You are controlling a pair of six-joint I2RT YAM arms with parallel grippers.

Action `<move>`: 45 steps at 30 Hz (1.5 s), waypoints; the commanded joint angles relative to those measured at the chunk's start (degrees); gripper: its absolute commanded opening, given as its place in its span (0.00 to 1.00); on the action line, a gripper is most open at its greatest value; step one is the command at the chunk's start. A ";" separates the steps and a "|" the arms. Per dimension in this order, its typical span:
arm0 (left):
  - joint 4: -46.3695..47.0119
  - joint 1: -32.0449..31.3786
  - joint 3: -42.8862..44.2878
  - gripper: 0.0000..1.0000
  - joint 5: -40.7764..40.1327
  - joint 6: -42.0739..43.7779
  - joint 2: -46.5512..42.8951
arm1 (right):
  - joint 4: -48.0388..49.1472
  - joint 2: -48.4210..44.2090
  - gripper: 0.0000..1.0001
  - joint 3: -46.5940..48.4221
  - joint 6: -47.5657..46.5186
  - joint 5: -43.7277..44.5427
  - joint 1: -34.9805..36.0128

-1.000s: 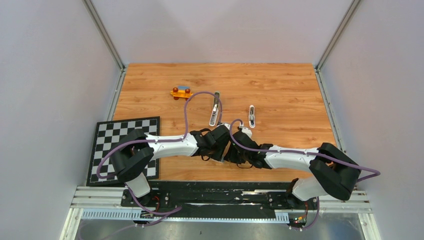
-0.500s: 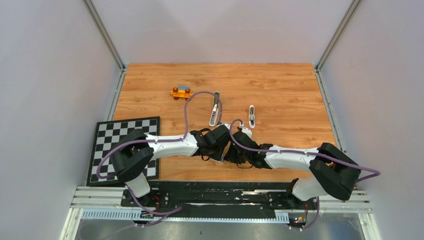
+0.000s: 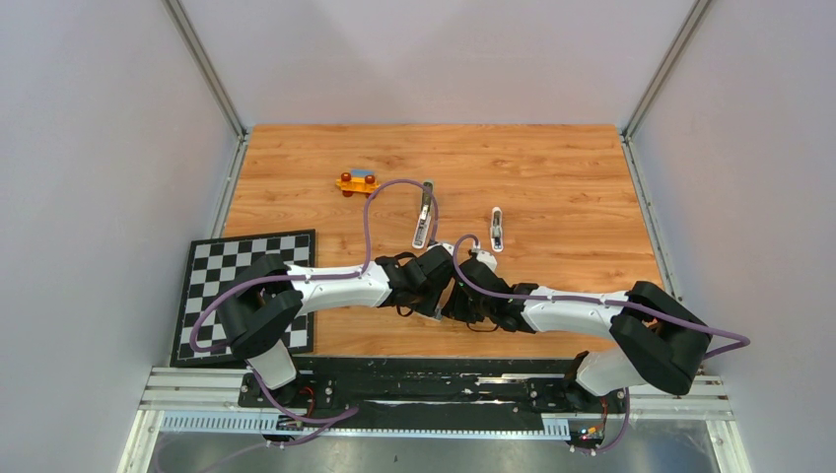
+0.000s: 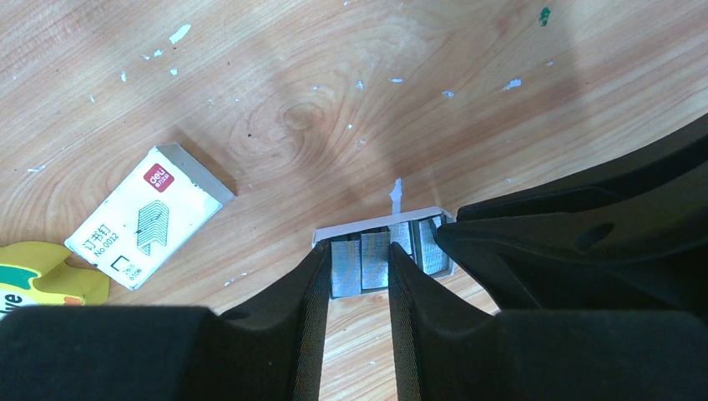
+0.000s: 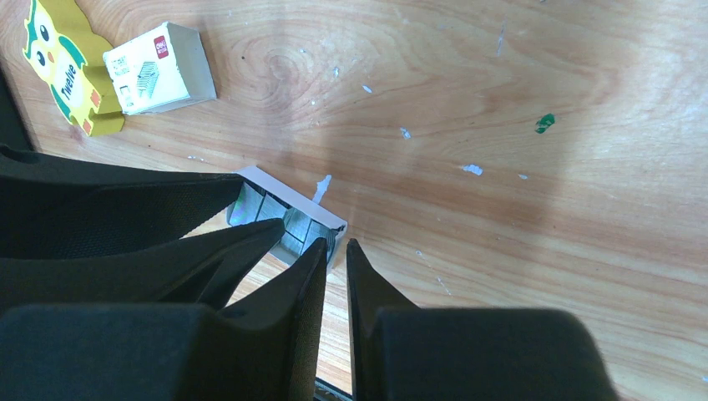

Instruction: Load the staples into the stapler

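The staples [image 4: 361,263] are silver ridged blocks standing side by side in a small white tray [image 4: 376,222]. In the left wrist view my left gripper [image 4: 357,251] straddles two of the blocks, its pads pressed against their outer sides. My right gripper [image 5: 336,242] is nearly closed, pinching the end wall of that tray [image 5: 275,185]. Both wrists meet low over the table's near middle, hiding the tray from the top view. The slim grey stapler [image 3: 424,222] lies just beyond them, untouched, with a smaller white piece [image 3: 497,230] to its right.
A white box with red print [image 4: 150,213] lies left of the tray beside a yellow owl toy [image 5: 68,71]. An orange toy [image 3: 357,181] sits farther back. A checkerboard [image 3: 237,286] lies under the left arm. White flecks dot the wood.
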 commanded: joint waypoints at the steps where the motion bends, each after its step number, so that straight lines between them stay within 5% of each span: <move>1: -0.01 -0.73 0.78 0.31 -0.15 -0.32 -0.47 | -3.23 0.04 0.17 0.55 -0.62 1.76 1.24; 45: 0.76 -0.79 0.59 0.35 0.88 -0.16 0.42 | -2.86 -1.26 0.20 -0.15 -0.31 1.85 1.33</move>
